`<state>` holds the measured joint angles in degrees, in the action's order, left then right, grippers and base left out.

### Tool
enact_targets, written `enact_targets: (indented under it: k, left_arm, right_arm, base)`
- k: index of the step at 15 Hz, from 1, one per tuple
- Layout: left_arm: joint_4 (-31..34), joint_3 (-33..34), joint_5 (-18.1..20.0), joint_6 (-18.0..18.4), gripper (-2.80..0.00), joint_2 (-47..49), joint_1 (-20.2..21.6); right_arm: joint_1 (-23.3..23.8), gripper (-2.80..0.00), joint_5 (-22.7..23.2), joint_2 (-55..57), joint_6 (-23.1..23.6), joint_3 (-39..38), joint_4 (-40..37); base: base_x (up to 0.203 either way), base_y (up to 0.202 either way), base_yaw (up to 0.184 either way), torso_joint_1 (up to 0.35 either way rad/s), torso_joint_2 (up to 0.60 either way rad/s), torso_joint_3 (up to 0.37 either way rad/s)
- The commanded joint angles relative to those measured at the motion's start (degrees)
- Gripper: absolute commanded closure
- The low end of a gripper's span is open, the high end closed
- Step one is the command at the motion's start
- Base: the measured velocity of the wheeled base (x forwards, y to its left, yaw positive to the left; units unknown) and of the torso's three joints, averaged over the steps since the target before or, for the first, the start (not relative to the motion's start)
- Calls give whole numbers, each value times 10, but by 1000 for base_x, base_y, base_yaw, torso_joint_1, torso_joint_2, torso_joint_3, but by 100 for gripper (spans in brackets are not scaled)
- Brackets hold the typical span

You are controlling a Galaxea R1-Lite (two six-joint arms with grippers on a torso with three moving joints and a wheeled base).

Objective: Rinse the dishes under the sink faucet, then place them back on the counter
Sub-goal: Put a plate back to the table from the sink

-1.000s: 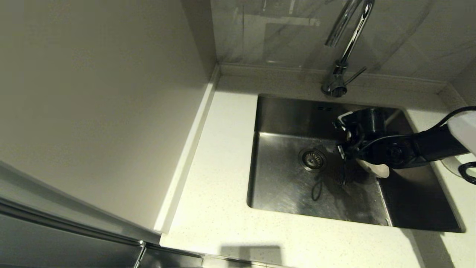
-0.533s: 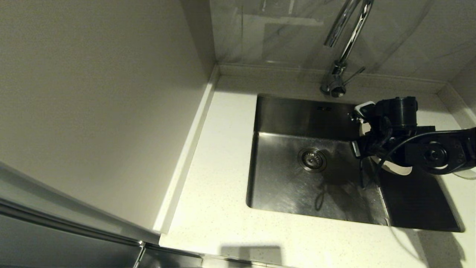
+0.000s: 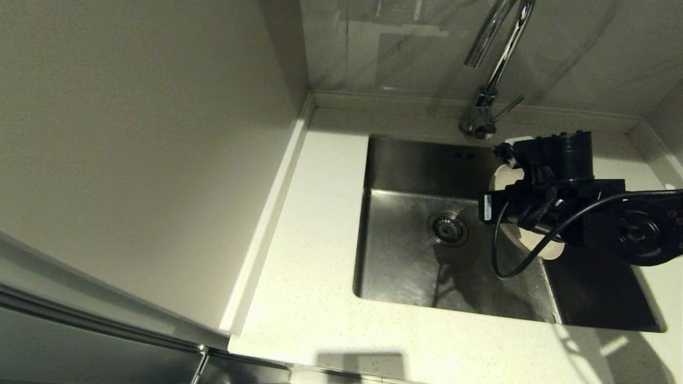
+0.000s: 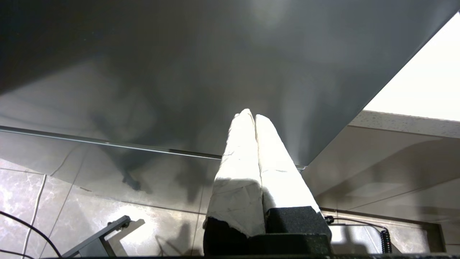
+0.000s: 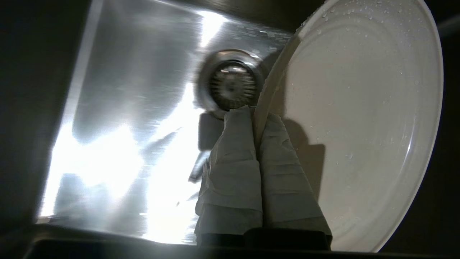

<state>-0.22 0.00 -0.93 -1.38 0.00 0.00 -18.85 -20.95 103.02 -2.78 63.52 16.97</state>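
Observation:
A cream-white plate (image 5: 354, 126), one of the dishes, hangs on edge over the right part of the steel sink (image 3: 405, 266), with water drops on its face. My right gripper (image 5: 256, 113) is shut on its rim, one padded finger on each side. In the head view the right wrist (image 3: 560, 176) covers most of the plate (image 3: 536, 244), below and right of the chrome faucet (image 3: 499, 58). No water runs from the spout. My left gripper (image 4: 251, 116) is parked below the counter's level, shut on nothing.
The drain strainer (image 3: 448, 228) lies in the sink floor left of the plate. Speckled counter (image 3: 315, 224) runs along the sink's left and front. A wall panel (image 3: 133, 160) closes off the left side, and a black cable loop (image 3: 507, 261) hangs under the right wrist.
My right arm has lifted the plate off the sink floor, swung right, then come back slightly left. The plate now hangs higher, nearer the faucet.

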Motion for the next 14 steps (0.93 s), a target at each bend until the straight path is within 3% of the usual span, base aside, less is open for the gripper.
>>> enact_targets:
  k: [1, 5, 8, 10, 14]
  left_arm:
    - [0, 0, 0, 0, 0, -2, 0]
    - [0, 0, 0, 0, 0, -2, 0]
    - [0, 0, 0, 0, 0, -2, 0]
    - [0, 0, 0, 0, 0, -2, 0]
    - [0, 0, 0, 0, 0, -2, 0]
  right_arm:
    - [-26, 0, 17, 0, -42, 10, 3]
    - [-31, 0, 96, 12, -248, 117, -43]
    - [-27, 0, 172, 28, -445, 238, -115]
    - [-15, 0, 285, 38, -619, 310, -154]
    - [3, 0, 483, 57, -936, 367, -157]
  base:
    - [0, 0, 0, 0, 0, 0]
    - [0, 0, 0, 0, 0, 0]
    - [0, 0, 0, 0, 0, 0]
    - [0, 0, 0, 0, 0, 0]
    - [0, 0, 0, 0, 0, 0]
